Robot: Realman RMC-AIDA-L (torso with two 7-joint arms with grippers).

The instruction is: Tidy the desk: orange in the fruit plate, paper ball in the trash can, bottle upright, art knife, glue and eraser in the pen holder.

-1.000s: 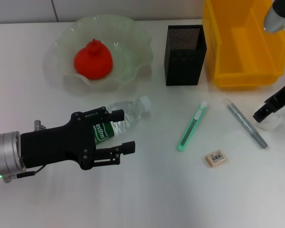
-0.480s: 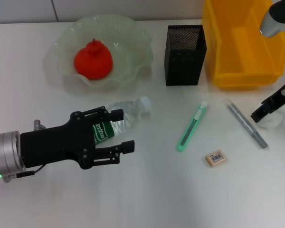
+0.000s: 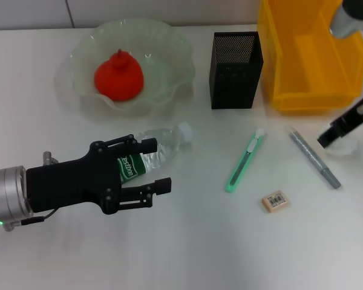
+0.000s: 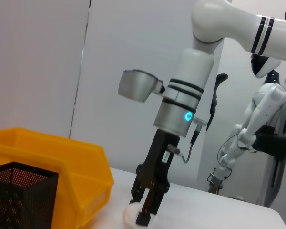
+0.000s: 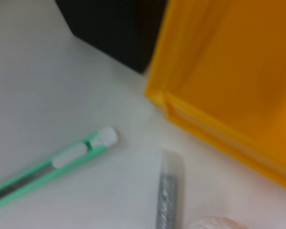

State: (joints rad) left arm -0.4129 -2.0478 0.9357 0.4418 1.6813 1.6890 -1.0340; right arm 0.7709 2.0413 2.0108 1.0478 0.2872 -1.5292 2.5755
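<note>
One bottle (image 3: pixel 152 155), one eraser (image 3: pixel 274 201)

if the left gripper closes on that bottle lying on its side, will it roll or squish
The bottle is round and lies on its side, so a nudge would probably roll it. It looks like thin clear plastic, apparently empty, so likely light and prone to buckle. The left gripper has its fingers open well above the labelled middle, probably the steadiest spot.

Table (image 3: pixel 230 241): I see a plain white top filling the head view.
Wall (image 4: pixel 62 62): pale grey panels beyond the far edge, one dark vertical seam.
Light: even, soft.
</note>
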